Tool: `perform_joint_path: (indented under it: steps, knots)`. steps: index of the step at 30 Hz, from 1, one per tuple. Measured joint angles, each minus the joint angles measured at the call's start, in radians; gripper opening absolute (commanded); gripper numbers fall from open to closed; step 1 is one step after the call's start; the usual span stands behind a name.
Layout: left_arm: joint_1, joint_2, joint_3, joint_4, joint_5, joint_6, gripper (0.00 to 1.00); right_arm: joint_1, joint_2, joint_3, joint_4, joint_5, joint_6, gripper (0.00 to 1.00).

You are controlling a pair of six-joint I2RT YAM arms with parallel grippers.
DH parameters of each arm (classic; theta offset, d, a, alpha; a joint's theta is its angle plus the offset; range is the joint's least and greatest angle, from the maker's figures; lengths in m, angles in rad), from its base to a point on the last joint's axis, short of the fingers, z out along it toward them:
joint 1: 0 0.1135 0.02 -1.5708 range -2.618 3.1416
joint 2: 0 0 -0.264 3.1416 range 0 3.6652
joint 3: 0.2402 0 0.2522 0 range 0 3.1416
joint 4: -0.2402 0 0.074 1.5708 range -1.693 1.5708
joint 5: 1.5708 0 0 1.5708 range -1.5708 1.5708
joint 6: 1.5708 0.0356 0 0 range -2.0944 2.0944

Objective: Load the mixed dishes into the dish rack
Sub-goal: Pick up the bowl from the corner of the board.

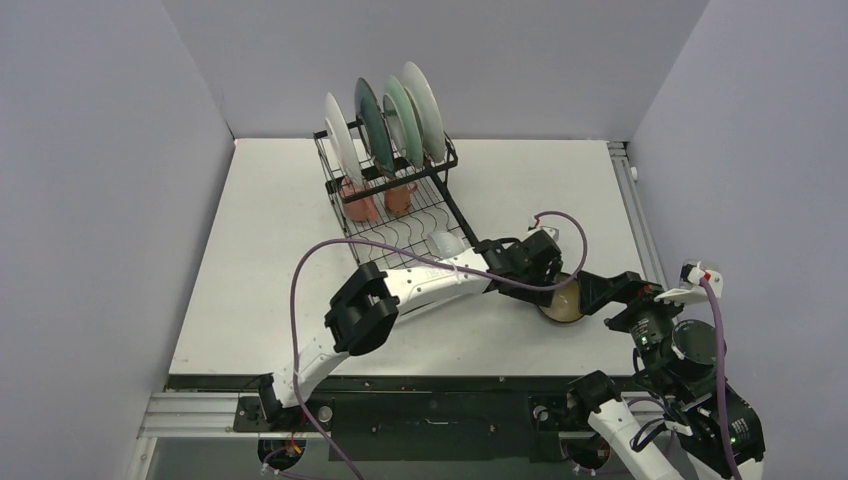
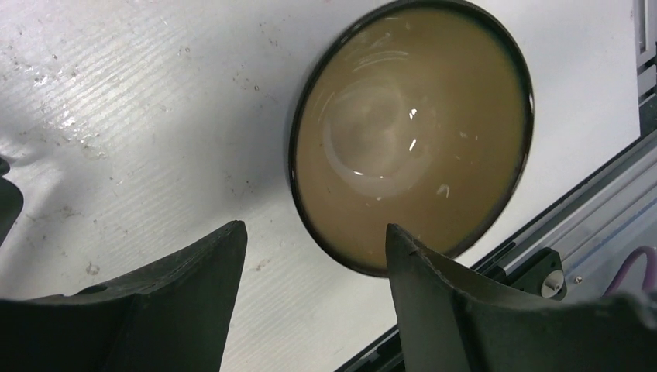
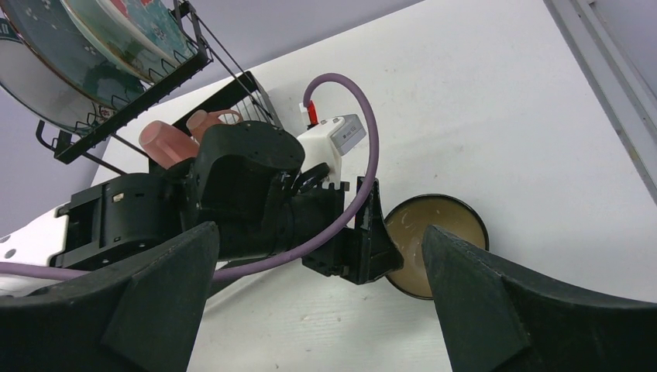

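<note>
The dark brown-gold bowl [image 1: 562,300] sits upright on the white table at the front right, its tan inside showing [image 2: 411,132] [image 3: 438,240]. My left gripper [image 1: 552,280] [image 2: 314,229] is open just above the bowl's near rim, one finger over the bowl's edge and the other over the bare table. My right gripper [image 1: 592,293] [image 3: 319,227] is open and empty, close on the bowl's right, facing the left gripper. The black wire dish rack [image 1: 440,165] holds several upright plates [image 1: 400,120] and two pink mugs [image 1: 362,205] on its lower tray. I cannot pick out the white bowl.
Grey walls close in the table on the left, back and right. A metal rail [image 1: 640,215] runs along the table's right edge. The left arm's purple cable [image 1: 300,300] loops over the table's front left. The left arm stretches across in front of the rack.
</note>
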Motion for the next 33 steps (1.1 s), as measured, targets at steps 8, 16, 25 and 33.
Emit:
perform_joint_path:
  steps: [8,16,25,33]
  knots:
    - [0.018,0.074,0.071,-0.019,0.023,-0.014,0.46,0.0,-0.011,0.0,0.0,0.0,0.004,0.98]
    - [0.028,0.099,0.085,-0.013,0.051,-0.029,0.19,0.0,-0.017,0.0,0.0,0.0,0.009,0.98]
    - [0.043,0.095,0.047,0.017,0.076,-0.029,0.0,0.0,-0.016,-0.002,0.0,0.0,0.012,0.98]
    - [0.053,0.06,-0.033,0.09,0.109,-0.023,0.0,0.0,-0.016,-0.001,0.0,0.001,0.011,0.98]
